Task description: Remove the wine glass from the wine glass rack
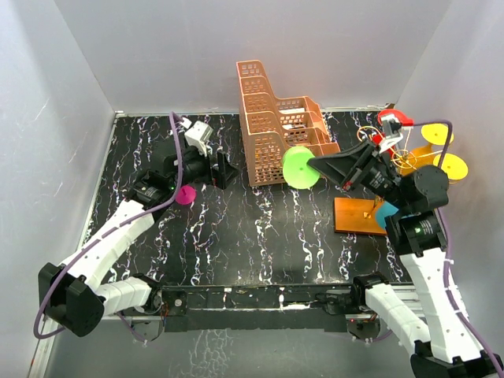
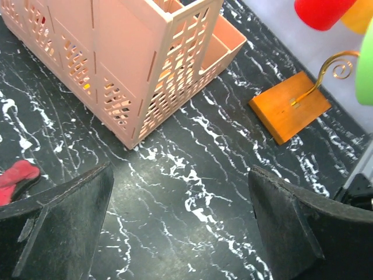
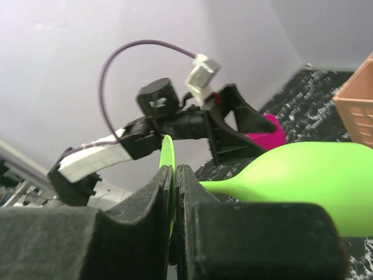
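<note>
My right gripper [image 1: 316,166] [image 3: 175,175] is shut on the thin foot disc of a lime-green wine glass [image 1: 301,166] [image 3: 303,175]. The glass lies sideways in the air, left of the wine glass rack and apart from its hooks. The rack has an orange-brown base board [image 1: 358,214] [image 2: 289,106] and a gold wire stem [image 2: 326,70]. Red [image 1: 391,120], yellow [image 1: 435,134] and teal [image 1: 386,211] glasses hang around its arms. My left gripper [image 1: 222,169] [image 2: 180,227] is open over bare table at the back left, holding nothing.
A peach lattice basket [image 1: 276,130] [image 2: 116,58] stands at the back centre, just behind the green glass. A magenta glass [image 1: 184,195] [image 2: 17,175] lies on the black marbled table beside the left arm. Grey walls close in the sides and back.
</note>
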`<state>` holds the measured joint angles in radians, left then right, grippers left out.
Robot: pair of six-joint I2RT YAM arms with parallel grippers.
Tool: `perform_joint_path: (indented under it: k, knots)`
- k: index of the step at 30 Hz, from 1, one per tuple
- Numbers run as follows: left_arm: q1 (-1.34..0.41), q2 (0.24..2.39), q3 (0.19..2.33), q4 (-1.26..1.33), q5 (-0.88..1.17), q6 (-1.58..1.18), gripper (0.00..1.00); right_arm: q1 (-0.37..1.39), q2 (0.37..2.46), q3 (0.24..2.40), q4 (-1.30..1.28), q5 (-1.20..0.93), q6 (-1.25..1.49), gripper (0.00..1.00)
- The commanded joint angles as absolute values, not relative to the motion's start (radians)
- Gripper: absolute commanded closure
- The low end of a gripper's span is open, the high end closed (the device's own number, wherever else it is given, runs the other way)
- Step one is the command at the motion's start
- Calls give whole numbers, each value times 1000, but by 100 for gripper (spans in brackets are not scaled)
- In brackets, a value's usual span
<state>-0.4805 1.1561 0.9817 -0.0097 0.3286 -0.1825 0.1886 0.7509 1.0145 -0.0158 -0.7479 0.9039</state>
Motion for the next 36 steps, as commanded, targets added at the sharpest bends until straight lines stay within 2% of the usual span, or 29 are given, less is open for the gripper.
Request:
perform_joint_path:
  k: [1,4,8,13,19,28,36]
  knots:
    - [-484,1108,921,116,338,-386,3,186,652,930,262,-812,1018,92]
    - [-482,1090,893,173,385,-548,3,186,593,853,389,-747,1137,92]
    - [-482,1078,878,274,463,-737,3,187,570,851,383,-670,1189,92]
    - [-476,1106,958,365,610,-886,3,186,578,829,441,-581,1346,92]
    - [-473,1172,927,803,796,-1221,3,187,663,824,654,-641,1546,92]
    - [-478,1274,902,1230,851,-1444,3,189,759,790,878,-664,1728,92]
    - [-501,1326,854,1504,840,-1633,12,193,747,739,900,-608,1700,92]
